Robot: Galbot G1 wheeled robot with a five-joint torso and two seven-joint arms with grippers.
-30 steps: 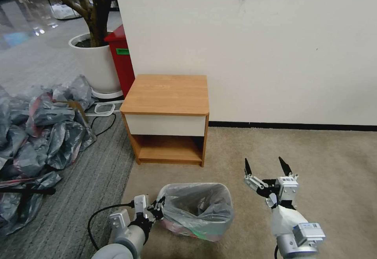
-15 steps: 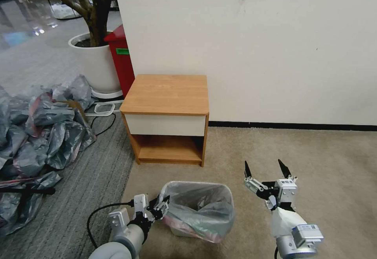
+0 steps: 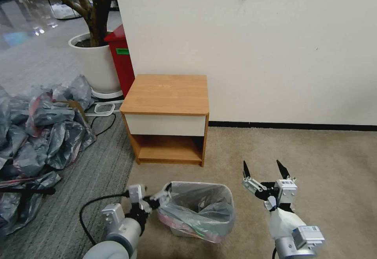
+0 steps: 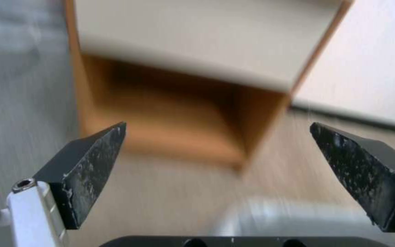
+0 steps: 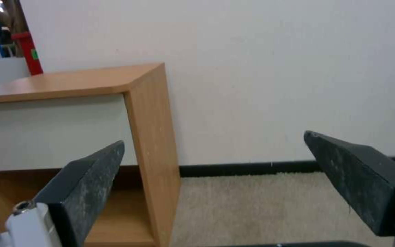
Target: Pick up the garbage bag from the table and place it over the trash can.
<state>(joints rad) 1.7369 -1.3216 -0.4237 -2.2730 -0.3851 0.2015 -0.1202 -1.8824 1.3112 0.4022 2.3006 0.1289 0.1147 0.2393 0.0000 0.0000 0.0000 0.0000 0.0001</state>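
- The garbage bag (image 3: 198, 208) lines the trash can (image 3: 184, 232) on the carpet, at 6 o'clock from the table (image 3: 167, 94).
- Left gripper (image 3: 157, 201) spread apart at the bag's 9 o'clock edge.
- Right gripper (image 3: 264, 169) spread apart, empty, at 3 o'clock.

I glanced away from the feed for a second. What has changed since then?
The left gripper has let go of the garbage bag at the trash can's left rim and drawn back, open. The right gripper sank slightly, open. The bag stays over the can; the table is unchanged.
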